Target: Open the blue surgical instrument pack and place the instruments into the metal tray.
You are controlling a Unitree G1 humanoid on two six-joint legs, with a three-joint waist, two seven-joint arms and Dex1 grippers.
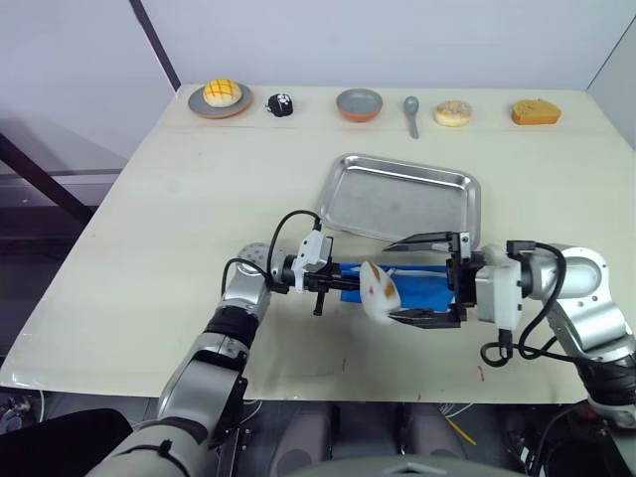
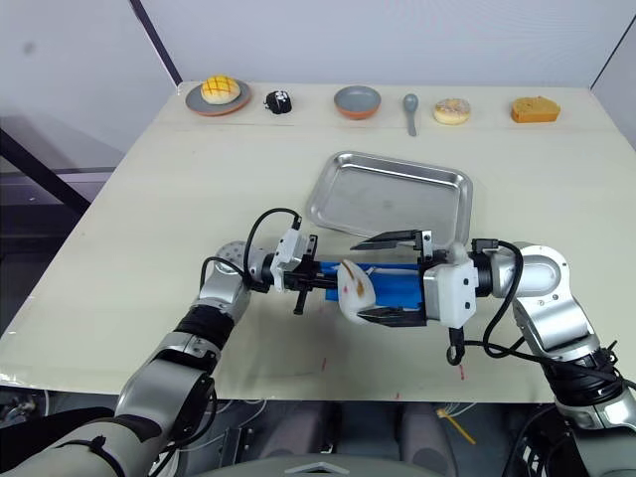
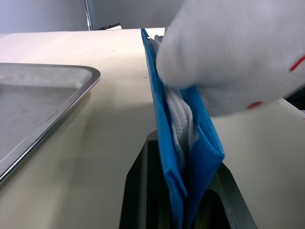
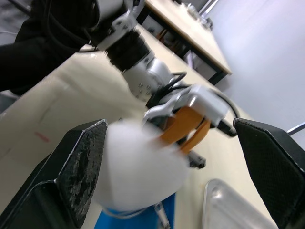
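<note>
table (image 1: 149, 219) | metal tray (image 1: 348, 194) | bowl (image 1: 359, 103) | spoon (image 1: 411, 111) | doughnut (image 1: 453, 112)

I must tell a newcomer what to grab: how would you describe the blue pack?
Start at the metal tray mid-table. Just in front of it, between both grippers, lies the blue surgical instrument pack, a white toy figure on it. It is the table's sole bright-blue item.

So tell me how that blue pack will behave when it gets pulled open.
The blue surgical instrument pack is probably floppy: in the left wrist view its fabric layers fold and sag around a white lining. It looks light, as the left gripper pinches one end. The white toy figure on it may tumble off.
</note>
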